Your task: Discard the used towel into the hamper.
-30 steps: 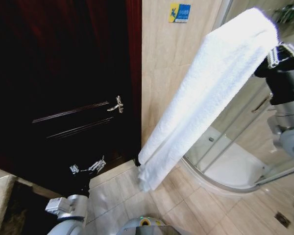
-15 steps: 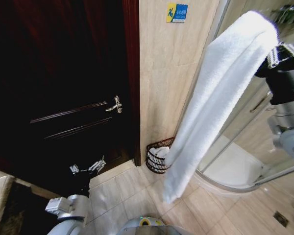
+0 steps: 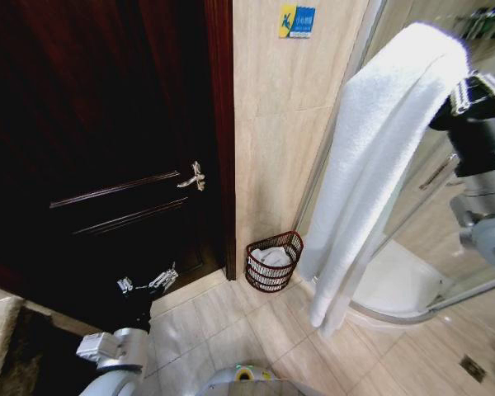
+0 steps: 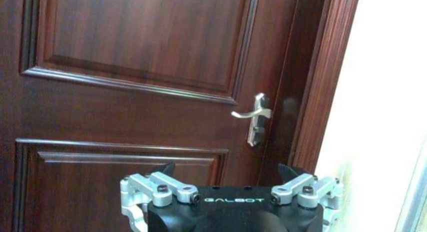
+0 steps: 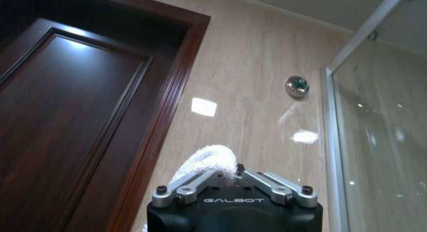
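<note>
**Fingers pinch the towel high, and the hamper is low and to the side**

The fingers of the right gripper are closed on a fold of the white towel, which is held high and hangs in a long strip almost to the floor. The left gripper is parked low in front of the door, its fingers apart and holding nothing.

The hamper, a small dark wire basket, stands on the floor at the foot of the tiled wall, between the door frame and the shower enclosure. It already has something white inside.

The main risk, in my opinion, is a miss. The towel's lower end hangs beside the hamper, not over it. If it is released here, it would probably fall on the floor tiles or drape over the rim. The hamper's mouth is small for such a long towel, and the basket looks light, so a dragging cloth could tip it.

The room is a narrow bathroom: a dark wooden door with a metal handle, beige glossy wall tiles, and a curved glass shower.
</note>
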